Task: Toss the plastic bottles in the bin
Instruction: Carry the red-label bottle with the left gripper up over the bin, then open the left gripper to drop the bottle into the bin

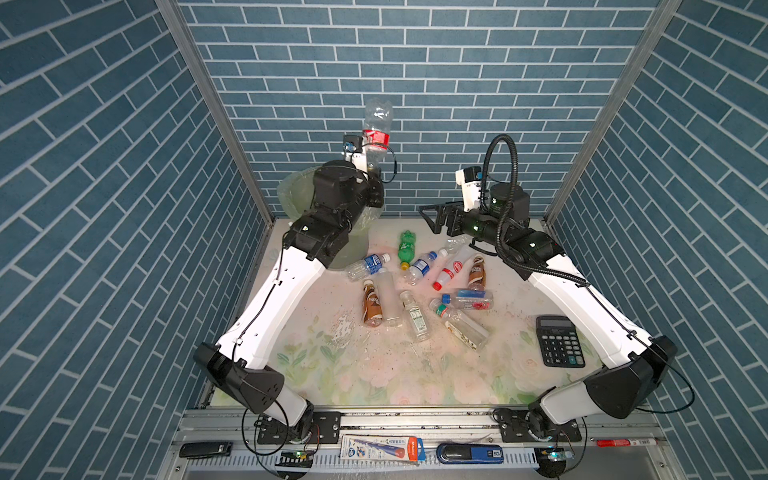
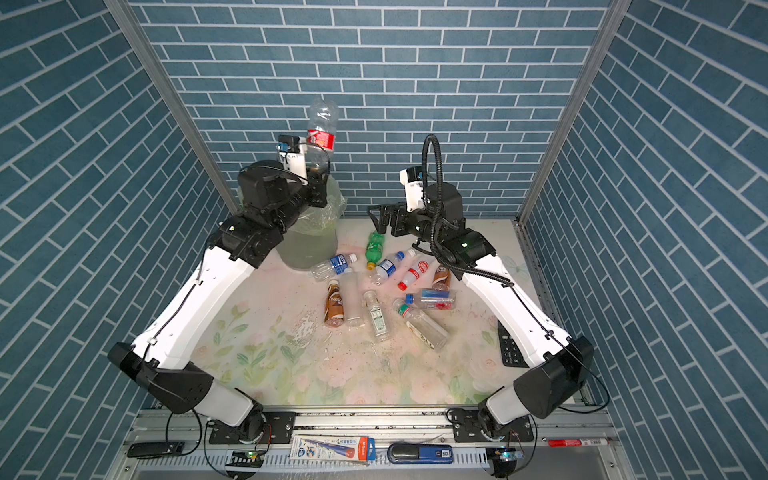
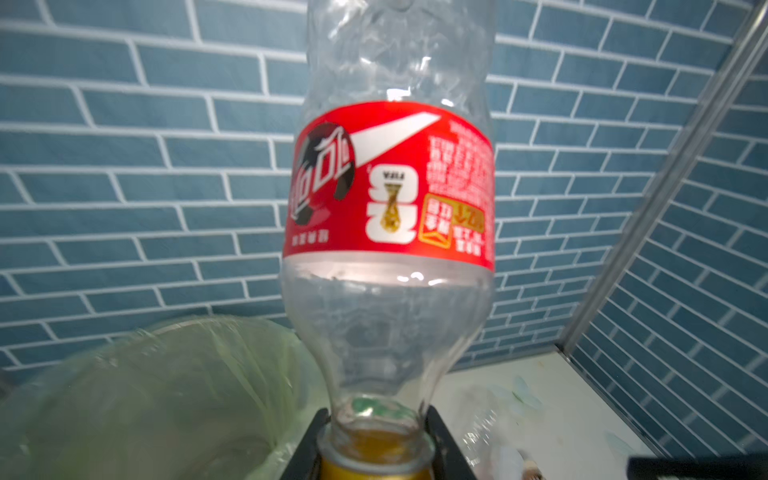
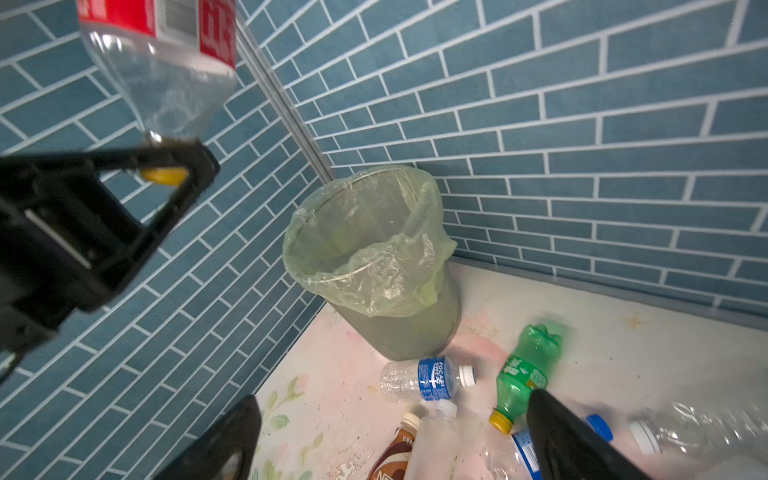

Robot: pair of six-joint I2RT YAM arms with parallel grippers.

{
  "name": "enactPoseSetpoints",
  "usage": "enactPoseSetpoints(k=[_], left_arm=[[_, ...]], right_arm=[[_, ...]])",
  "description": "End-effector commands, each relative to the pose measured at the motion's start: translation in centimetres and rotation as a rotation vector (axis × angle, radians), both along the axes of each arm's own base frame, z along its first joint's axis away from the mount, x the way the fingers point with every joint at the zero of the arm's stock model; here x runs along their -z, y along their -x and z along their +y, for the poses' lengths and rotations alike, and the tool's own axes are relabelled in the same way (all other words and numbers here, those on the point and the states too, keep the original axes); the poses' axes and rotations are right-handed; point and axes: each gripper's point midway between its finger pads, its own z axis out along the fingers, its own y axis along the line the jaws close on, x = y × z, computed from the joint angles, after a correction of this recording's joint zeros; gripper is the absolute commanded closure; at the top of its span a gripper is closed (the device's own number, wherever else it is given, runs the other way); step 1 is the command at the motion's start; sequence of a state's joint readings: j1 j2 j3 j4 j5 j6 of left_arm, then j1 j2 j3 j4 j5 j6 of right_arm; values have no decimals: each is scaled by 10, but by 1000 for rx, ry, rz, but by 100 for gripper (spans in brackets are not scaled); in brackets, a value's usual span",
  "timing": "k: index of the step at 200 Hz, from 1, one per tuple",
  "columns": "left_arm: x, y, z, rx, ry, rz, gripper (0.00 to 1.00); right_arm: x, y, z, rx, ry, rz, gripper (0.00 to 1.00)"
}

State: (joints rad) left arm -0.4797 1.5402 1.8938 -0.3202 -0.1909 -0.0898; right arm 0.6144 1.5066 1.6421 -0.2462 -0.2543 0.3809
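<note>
My left gripper is shut on the neck of a clear bottle with a red label, held upside down, yellow cap between the fingers. It hangs above the bin, a grey-green basket with a pale green bag over its rim, in the back left corner. My right gripper is open and empty in the air, above the green bottle. Several more plastic bottles lie on the table: a blue-labelled one, a brown one, a red-capped one.
A black calculator lies at the right of the floral table, under my right arm. Blue brick walls close in the back and both sides. Pens and small tools rest on the front rail.
</note>
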Motion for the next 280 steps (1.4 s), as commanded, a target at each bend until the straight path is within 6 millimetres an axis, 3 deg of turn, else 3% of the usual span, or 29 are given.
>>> enactPoseSetpoints(k=[1, 22, 43, 62, 87, 98, 121, 129, 132, 216, 255, 280], left_arm=[[-53, 11, 37, -122, -74, -129, 76], [-101, 29, 57, -190, -80, -257, 76], [-115, 28, 70, -225, -69, -295, 75], [-80, -7, 82, -241, -27, -194, 75], [9, -69, 104, -267, 38, 92, 71], [38, -80, 108, -283, 24, 205, 54], [48, -79, 99, -237, 36, 254, 23], [47, -77, 100, -238, 49, 251, 3], [47, -76, 101, -243, 53, 249, 1], [22, -55, 92, -195, 87, 196, 1], [25, -48, 74, -147, 74, 208, 1], [30, -41, 51, -93, 64, 221, 1]], right_arm=[[-5, -3, 4, 2, 89, -71, 1], [0, -5, 5, 7, 95, -66, 1], [6, -8, 4, 23, 109, -55, 1], [14, -10, 3, 31, 125, -40, 1], [19, -10, 3, 34, 139, -24, 1], [20, -9, 1, 36, 145, -21, 1], [22, -7, -2, 45, 156, -22, 1], [23, -8, -3, 48, 158, -21, 1], [23, -8, -3, 50, 158, -20, 1], [37, -13, -1, 69, 147, 29, 1], [44, -15, -6, 96, 161, 52, 1], [53, -21, -19, 161, 193, 75, 1]])
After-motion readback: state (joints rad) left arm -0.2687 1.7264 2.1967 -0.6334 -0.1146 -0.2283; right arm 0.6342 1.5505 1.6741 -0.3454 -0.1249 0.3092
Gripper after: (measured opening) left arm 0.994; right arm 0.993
